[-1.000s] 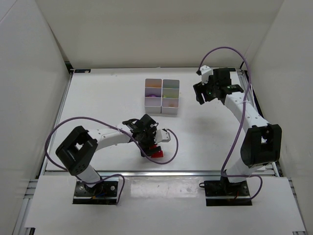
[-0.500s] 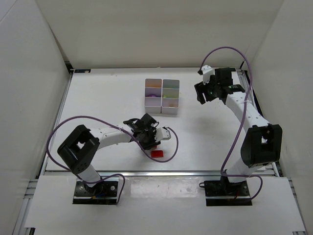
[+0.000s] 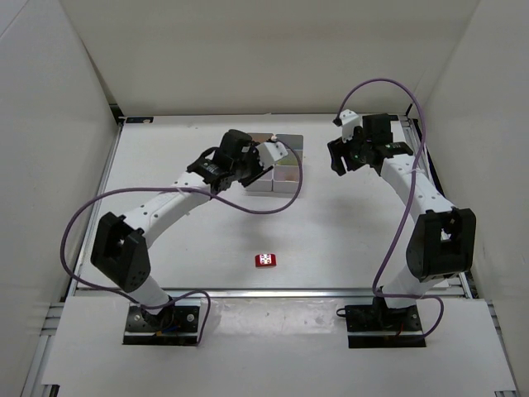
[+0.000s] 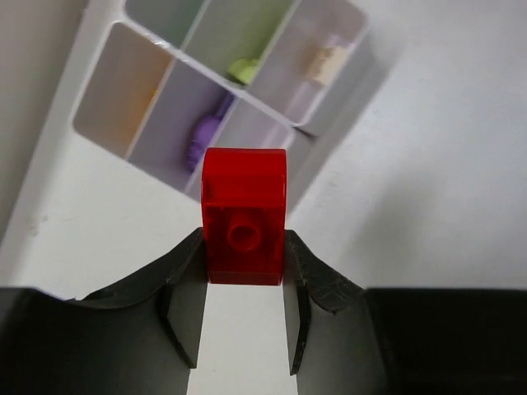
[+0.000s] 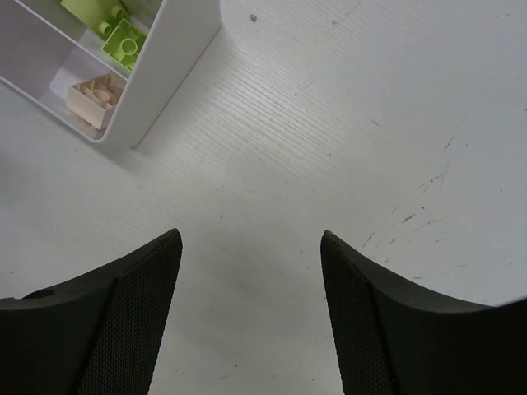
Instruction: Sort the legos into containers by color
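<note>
My left gripper (image 4: 244, 240) is shut on a red lego (image 4: 244, 216) and holds it high above the near side of the white containers (image 4: 329, 99). Seen from the top, the left gripper (image 3: 252, 163) hangs over the left column of the containers (image 3: 288, 175). A purple lego (image 4: 203, 137), a lime one (image 4: 244, 70) and a tan one (image 4: 326, 59) lie in separate boxes. A second red lego (image 3: 265, 260) rests on the table near the front edge. My right gripper (image 5: 251, 239) is open over bare table, right of the containers (image 5: 177, 49), where lime (image 5: 123, 41) and tan (image 5: 93, 99) legos show.
White walls close in the table (image 3: 347, 223) on three sides. The left arm's purple cable (image 3: 256, 208) loops over the table in front of the containers. The right gripper (image 3: 345, 157) hovers at the back right.
The left gripper shut on a red lego near the front edge, lifted it and carried it back to the containers. The other red lego stayed on the table. The right arm held still.
</note>
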`<state>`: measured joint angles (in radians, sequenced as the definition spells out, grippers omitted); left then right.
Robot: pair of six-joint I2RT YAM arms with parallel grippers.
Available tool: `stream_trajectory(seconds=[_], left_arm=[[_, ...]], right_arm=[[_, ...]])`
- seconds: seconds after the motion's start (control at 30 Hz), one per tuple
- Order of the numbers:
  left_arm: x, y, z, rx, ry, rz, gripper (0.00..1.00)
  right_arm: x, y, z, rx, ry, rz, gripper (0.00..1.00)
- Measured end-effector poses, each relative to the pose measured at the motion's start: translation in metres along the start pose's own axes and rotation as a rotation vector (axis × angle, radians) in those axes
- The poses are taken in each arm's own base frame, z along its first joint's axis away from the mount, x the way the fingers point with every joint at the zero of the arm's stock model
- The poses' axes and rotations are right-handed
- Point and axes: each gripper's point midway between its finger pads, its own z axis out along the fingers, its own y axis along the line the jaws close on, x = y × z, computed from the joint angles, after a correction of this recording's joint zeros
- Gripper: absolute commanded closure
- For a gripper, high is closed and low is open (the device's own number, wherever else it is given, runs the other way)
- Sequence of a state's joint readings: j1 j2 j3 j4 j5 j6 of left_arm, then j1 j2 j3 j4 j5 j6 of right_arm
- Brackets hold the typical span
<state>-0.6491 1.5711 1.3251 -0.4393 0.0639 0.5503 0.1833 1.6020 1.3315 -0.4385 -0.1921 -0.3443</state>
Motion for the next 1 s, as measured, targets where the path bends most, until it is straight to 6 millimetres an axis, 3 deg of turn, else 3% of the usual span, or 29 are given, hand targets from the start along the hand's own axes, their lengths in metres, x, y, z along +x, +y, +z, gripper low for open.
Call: stream_trajectory(seconds=[0.1,0.4,0.6,0.83,1.0], left_arm=[[0.009,0.016,0.015,-0.048,0.032,0.010,0.73],[0.067,0.013,0.067,-0.010,0.190,0.008,0.69],[0.068,0.031,0.082,-0.036,0.196,0.002,0.68],[0.064,0.034,0.085,-0.040,0.188,0.022,0.67],[0.064,0.035,0.086,-0.039,0.188,0.038,0.53]], right_arm=[[0.000,0.000,0.003,-0.005,0.002,0.002,0.28],[-0.002,0.000,0.006,-0.011,-0.003,0.005,0.27],[-0.005,0.000,0.007,-0.013,-0.014,0.003,0.27],[-0.006,0.000,0.007,-0.012,-0.018,0.002,0.27],[-0.006,0.000,0.007,-0.012,-0.018,0.002,0.27]])
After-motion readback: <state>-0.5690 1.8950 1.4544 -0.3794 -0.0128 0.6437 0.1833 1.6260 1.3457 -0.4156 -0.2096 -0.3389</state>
